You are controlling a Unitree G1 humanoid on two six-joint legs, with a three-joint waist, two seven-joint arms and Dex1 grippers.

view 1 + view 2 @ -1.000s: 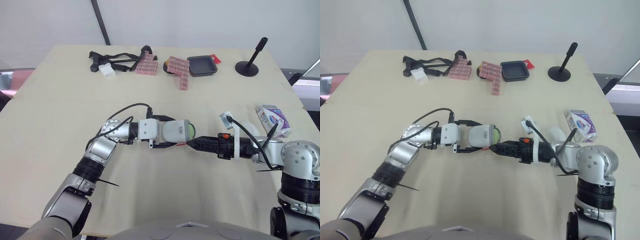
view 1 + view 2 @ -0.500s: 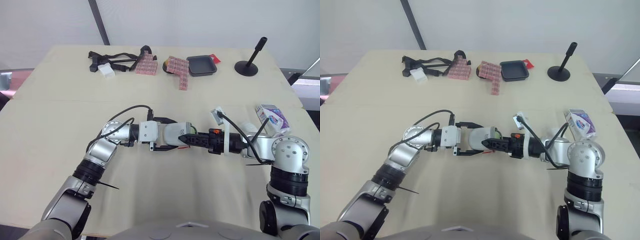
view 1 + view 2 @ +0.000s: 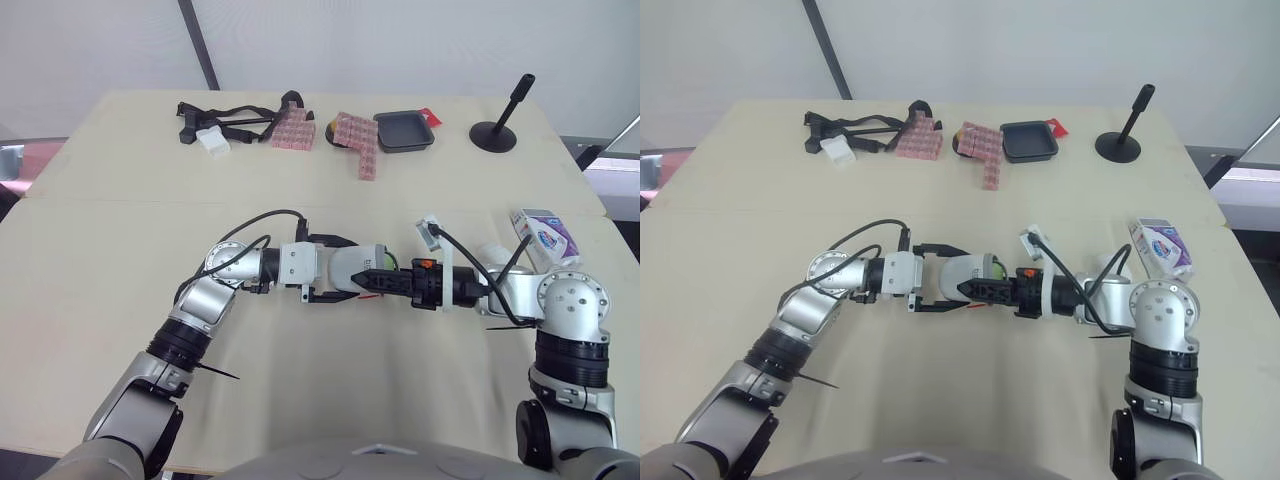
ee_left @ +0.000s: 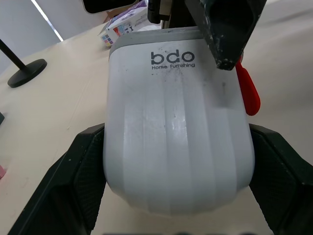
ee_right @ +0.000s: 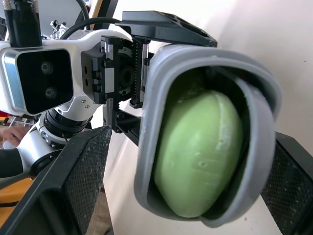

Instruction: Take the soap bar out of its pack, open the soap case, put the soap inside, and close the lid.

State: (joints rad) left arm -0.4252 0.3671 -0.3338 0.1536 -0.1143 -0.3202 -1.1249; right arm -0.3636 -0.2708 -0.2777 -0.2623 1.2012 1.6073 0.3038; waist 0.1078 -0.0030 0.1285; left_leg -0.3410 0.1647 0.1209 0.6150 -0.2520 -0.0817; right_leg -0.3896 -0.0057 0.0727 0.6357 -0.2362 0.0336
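Right wrist view, oval soap (image 5: 200,156), grey case (image 5: 152,127)

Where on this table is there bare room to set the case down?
Widest bare patch: the near table in front of the arms. Also the band between the arms and the back row of straps, pink blocks, tray and stand. Crowded: the centre, where left gripper and right gripper meet at the case, and the right edge by the pack.
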